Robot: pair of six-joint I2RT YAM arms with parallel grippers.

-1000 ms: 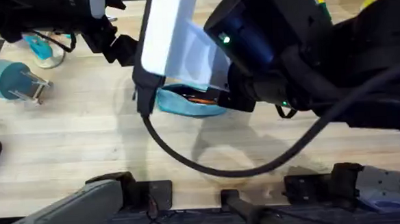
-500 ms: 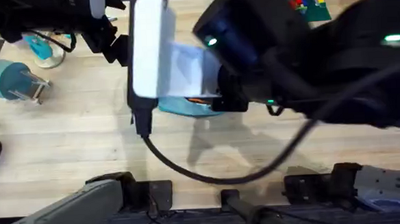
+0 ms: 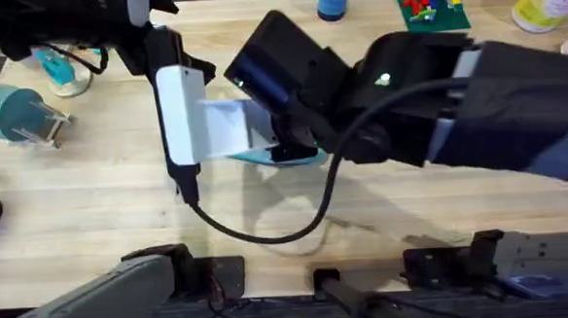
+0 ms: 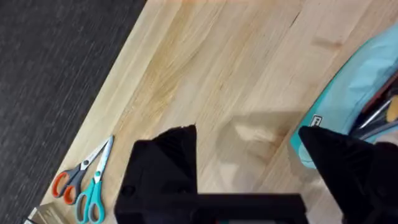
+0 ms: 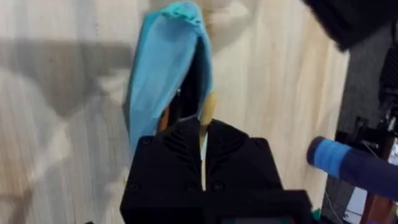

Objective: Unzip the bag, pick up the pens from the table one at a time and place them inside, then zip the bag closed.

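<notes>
Your right gripper point(image 5: 202, 140) was clamped on the tan pen point(image 5: 206, 118), its fingers nearly together around the stick, right at the open mouth of the light blue bag point(image 5: 163, 68). That pouch lay mid-table point(image 3: 92, 203), mostly under your right arm. Your left gripper point(image 4: 249, 146) hovered just beside the bag's end with its fingers spread wide, holding nothing. Scissors point(image 4: 84, 183) lay near the table edge.

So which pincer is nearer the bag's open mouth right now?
Right. The right pincer is at the bag's mouth, shut on a tan pen going in. The left pincer hovers open beside the bag's end, over the table.
</notes>
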